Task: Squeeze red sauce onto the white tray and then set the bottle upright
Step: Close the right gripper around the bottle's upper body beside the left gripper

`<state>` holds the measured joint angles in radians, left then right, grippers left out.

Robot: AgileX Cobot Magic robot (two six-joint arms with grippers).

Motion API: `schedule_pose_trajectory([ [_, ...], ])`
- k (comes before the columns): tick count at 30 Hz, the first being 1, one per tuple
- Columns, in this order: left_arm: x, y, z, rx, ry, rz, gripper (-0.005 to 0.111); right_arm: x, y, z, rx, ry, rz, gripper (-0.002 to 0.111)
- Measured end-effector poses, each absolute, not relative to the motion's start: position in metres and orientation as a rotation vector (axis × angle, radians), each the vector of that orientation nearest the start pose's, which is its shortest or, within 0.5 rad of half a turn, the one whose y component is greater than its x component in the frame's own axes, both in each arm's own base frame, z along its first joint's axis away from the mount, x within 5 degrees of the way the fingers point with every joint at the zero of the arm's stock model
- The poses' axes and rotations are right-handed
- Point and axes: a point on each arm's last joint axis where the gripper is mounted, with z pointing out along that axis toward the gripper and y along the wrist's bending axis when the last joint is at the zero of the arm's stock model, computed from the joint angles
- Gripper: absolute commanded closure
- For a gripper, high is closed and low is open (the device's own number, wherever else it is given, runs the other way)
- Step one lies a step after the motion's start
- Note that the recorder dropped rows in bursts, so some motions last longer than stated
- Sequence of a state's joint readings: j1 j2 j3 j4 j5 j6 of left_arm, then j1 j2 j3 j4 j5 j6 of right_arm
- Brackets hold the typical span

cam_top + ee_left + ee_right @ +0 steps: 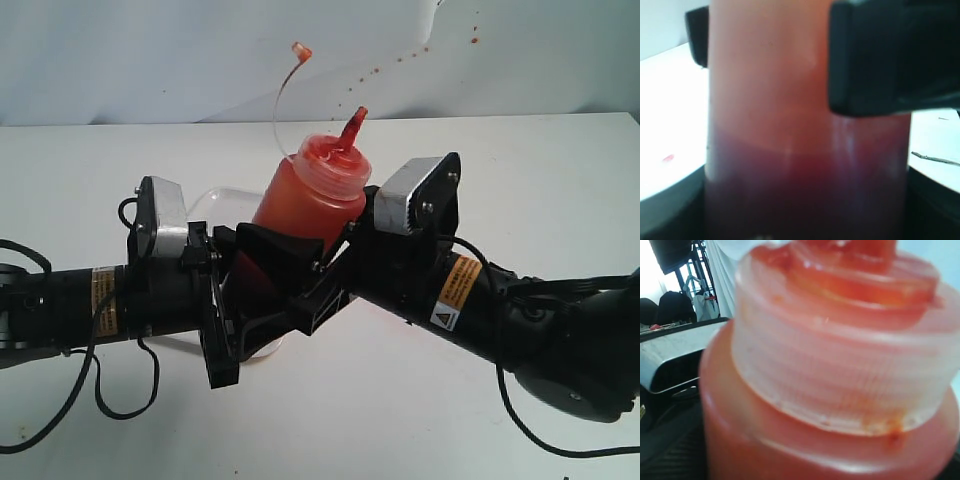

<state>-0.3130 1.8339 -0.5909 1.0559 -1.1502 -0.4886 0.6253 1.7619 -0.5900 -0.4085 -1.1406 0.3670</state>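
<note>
1. At the middle of the white counter, between the two arms, the bottle is off the surface and tilted. Its red nozzle points up and to the right in the exterior view.
2. The left tool is clamped on the bottle's lower, darker red part, and in the left wrist view the bottle's body fills most of the frame.
3. The right tool reaches in from the right, close against the bottle and just beside the left tool. Whether it presses the bottle or stands slightly off cannot be told.
4. The right wrist view shows the ribbed translucent lid close up, smeared red at its rim.
5. A small cap stands above the nozzle on a thin curved strap.
6. Red specks dot the white backdrop behind.
</note>
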Motion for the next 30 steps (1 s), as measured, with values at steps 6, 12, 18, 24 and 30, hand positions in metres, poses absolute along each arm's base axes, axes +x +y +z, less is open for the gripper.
schedule_pose_trajectory([
  [6,0.2482,-0.1565,0.1474,1.008,1.582,-0.983,0.107,0.2345,0.2098,0.1833,-0.643,1.493,0.921,0.108],
  [12,0.2481,-0.1567,0.1483,1.003,1.574,-0.989,0.107,0.2342,0.21,0.1855,-0.637,1.47,0.932,0.108],
  [18,0.248,-0.157,0.1498,0.994,1.559,-1.0,0.106,0.2339,0.2102,0.1869,-0.632,1.45,0.942,0.108],
  [24,0.2479,-0.1571,0.15,0.994,1.558,-1.001,0.106,0.2338,0.2102,0.1872,-0.633,1.446,0.942,0.108],
  [30,0.2479,-0.1571,0.1502,0.993,1.556,-1.003,0.106,0.2334,0.2104,0.1873,-0.638,1.444,0.944,0.108],
])
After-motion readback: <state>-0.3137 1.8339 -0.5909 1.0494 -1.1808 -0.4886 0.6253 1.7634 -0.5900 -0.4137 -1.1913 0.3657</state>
